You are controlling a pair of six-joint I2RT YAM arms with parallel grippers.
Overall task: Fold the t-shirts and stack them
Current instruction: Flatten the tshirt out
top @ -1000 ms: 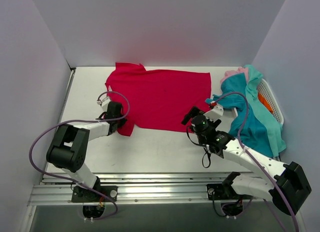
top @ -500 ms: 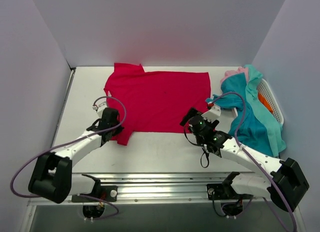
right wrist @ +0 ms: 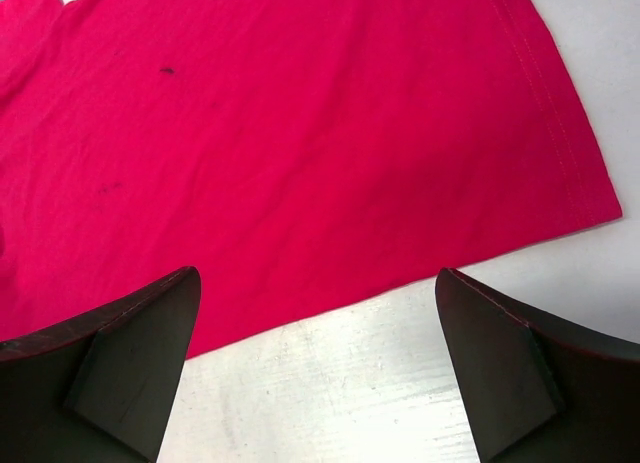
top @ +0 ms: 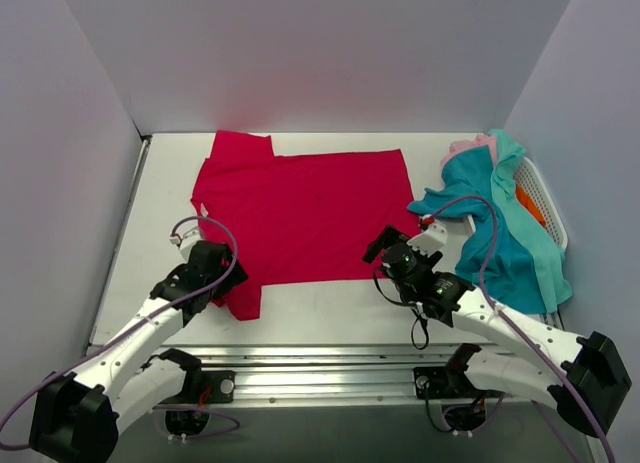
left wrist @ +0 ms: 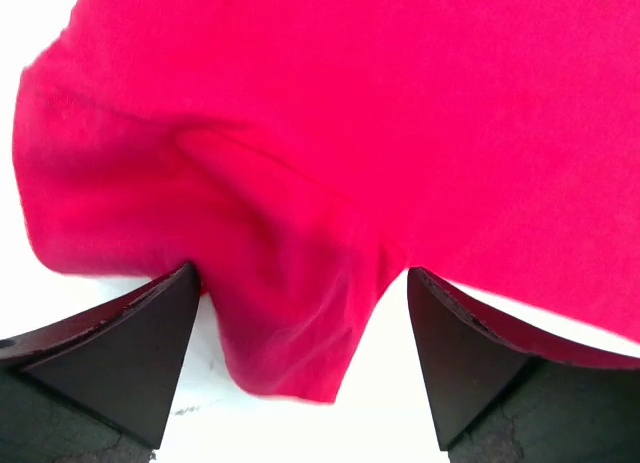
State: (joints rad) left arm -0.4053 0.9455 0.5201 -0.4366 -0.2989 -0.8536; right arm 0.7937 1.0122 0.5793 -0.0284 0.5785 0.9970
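Both released | left gripper (left wrist: 302,273) straddles red t-shirt (top: 310,208) sleeve | right gripper (right wrist: 317,275) above its hem edge

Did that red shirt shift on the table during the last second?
Yes. The red t-shirt slid nearer the metal rail at the table's front and slightly left, away from the white basket.

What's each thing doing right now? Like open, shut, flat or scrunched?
Red shirt: spread flat on the table, near left sleeve scrunched.
Teal shirts: heaped, unfolded, draped over the basket.
Pink shirt: crumpled at the back of that heap.
Basket: mostly covered by shirts.
Left gripper: open, over the scrunched sleeve.
Right gripper: open, over the red shirt's near edge.
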